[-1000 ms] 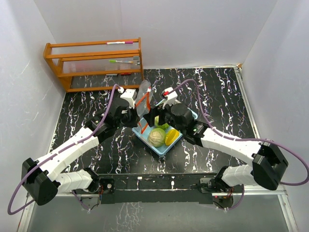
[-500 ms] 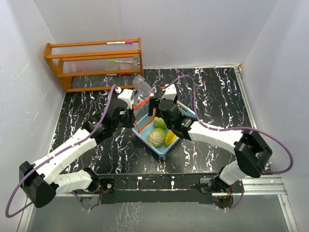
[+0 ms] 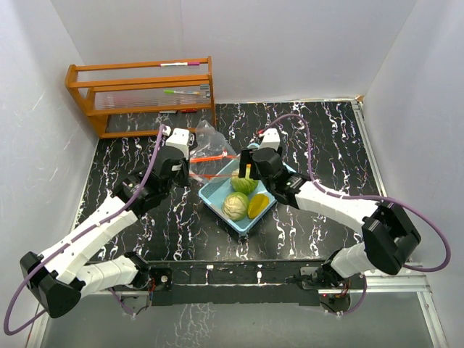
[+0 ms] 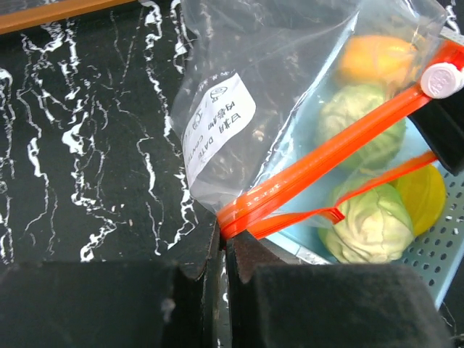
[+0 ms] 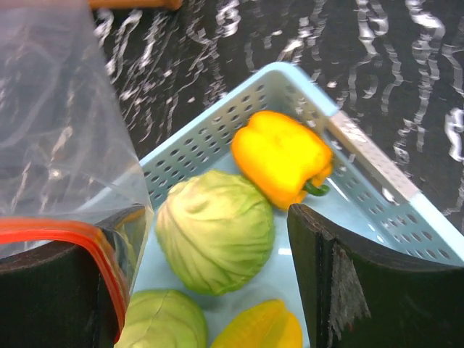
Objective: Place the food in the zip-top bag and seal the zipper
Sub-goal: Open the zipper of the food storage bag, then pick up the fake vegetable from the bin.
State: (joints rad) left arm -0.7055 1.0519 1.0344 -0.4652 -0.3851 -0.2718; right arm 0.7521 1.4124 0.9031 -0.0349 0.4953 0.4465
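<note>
The clear zip-top bag [image 3: 206, 136] is held up behind the light blue tray [image 3: 270, 214], its mouth toward the tray. Its red-orange zipper [image 3: 214, 156] is parted into two strips. My left gripper [image 3: 190, 165] is shut on the zipper's end [image 4: 250, 210] at the bag's corner [image 4: 217, 119]. My right gripper [image 3: 246, 171] is open above the tray, its jaws either side of a green cabbage [image 5: 215, 230]. The zipper strip [image 5: 80, 233] lies over its left finger. A yellow pepper [image 5: 281, 156], a second cabbage [image 5: 159, 319] and a yellow star fruit [image 5: 261, 330] also lie in the tray.
A wooden rack [image 3: 141, 94] holding pens stands at the back left against the wall. White walls close in the black marbled table [image 3: 326, 138] on three sides. The right arm's forearm [image 3: 333, 206] stretches across the table to the tray's right.
The bag, held upright between both grippers a second ago, has shifted left, still held up by my left gripper. My left gripper pulled back-left with the zipper. My right gripper swung in over the tray.
</note>
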